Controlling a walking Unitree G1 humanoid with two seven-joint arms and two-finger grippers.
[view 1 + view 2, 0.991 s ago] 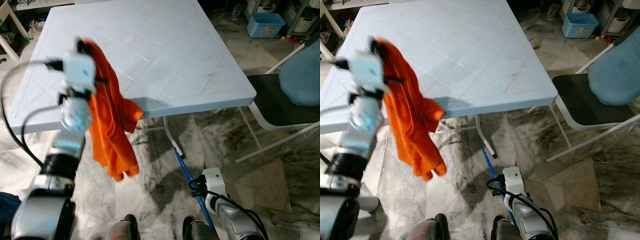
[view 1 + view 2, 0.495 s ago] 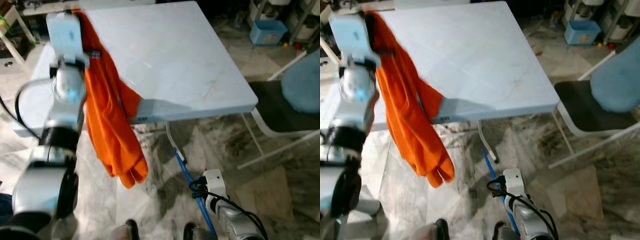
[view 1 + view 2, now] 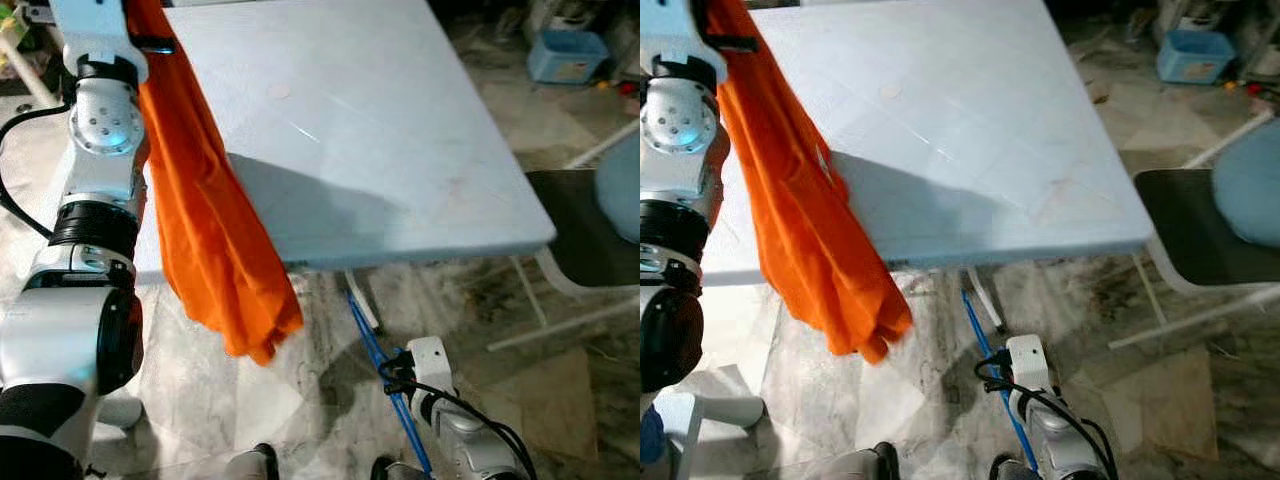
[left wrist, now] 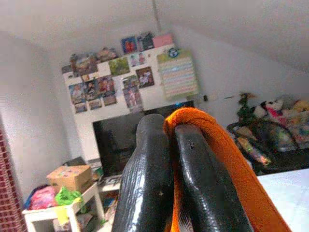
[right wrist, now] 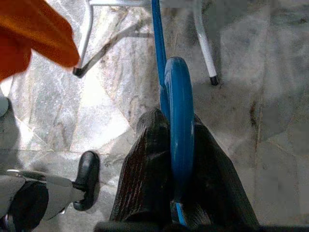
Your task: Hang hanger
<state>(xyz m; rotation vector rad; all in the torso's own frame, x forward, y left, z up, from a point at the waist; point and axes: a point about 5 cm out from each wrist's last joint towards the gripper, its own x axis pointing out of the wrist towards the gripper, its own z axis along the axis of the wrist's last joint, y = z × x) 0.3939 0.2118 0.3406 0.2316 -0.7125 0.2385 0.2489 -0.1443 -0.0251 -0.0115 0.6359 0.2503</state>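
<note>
Cloth [image 3: 215, 240], bright orange, hangs in the left half of the left eye frame, from the upper left corner down to a ragged end just above the marble floor [image 3: 300, 400]. Its top is pinched in the left gripper [image 4: 174, 145]: in the left wrist frame the two black fingers [image 4: 149, 179] are clamped together with an orange fold squeezed between them and looping over one fingertip. The silver left arm [image 3: 95, 180] runs up the left edge of the left eye frame, raised high, with the cloth draped along its right side and crossing in front of the near left part of the pale blue table [image 3: 400, 150]. The table spans the upper middle of the frame, the raised arm and the cloth casting a shadow on its top beside them.

At the bottom centre the right arm [image 3: 450, 430] hangs low over the floor. The right gripper [image 5: 178, 159] is clenched on the blue hanger [image 5: 177, 116]; in the right wrist frame the hanger's thick blue curve sits between the two fingers and its thin blue bar runs on towards the white table legs [image 5: 203, 43]. In the left eye frame the hanger shows as a blue line [image 3: 375, 360] slanting from under the table edge down to the right wrist.

A chair [image 3: 590, 250] with a dark seat stands at the right edge, and a blue bin [image 3: 568, 55] sits on the floor in the upper right corner.
</note>
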